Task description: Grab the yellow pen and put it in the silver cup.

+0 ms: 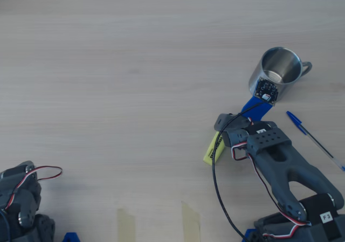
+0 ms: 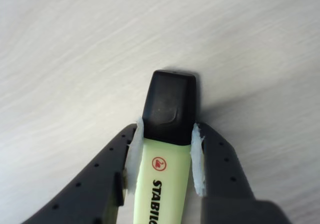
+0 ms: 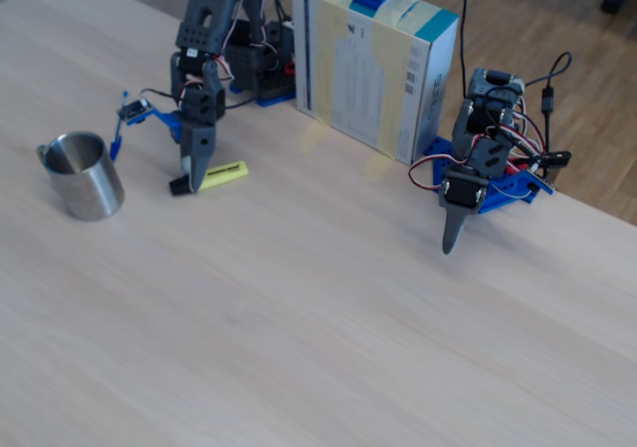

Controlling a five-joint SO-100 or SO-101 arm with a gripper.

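The yellow pen, a pale-yellow highlighter with a black cap, lies flat on the wooden table. My gripper is shut on it, its white pads pressing both sides where cap meets body. In the overhead view the pen pokes out to the lower left from under the gripper. The silver cup stands upright and empty beyond the gripper to the upper right. In the fixed view the gripper points down onto the pen, with the cup a short way to its left.
A thin blue ballpoint pen lies to the right of my arm. A second arm rests at the table's edge beside a white and blue box. Two tape strips are stuck to the wood.
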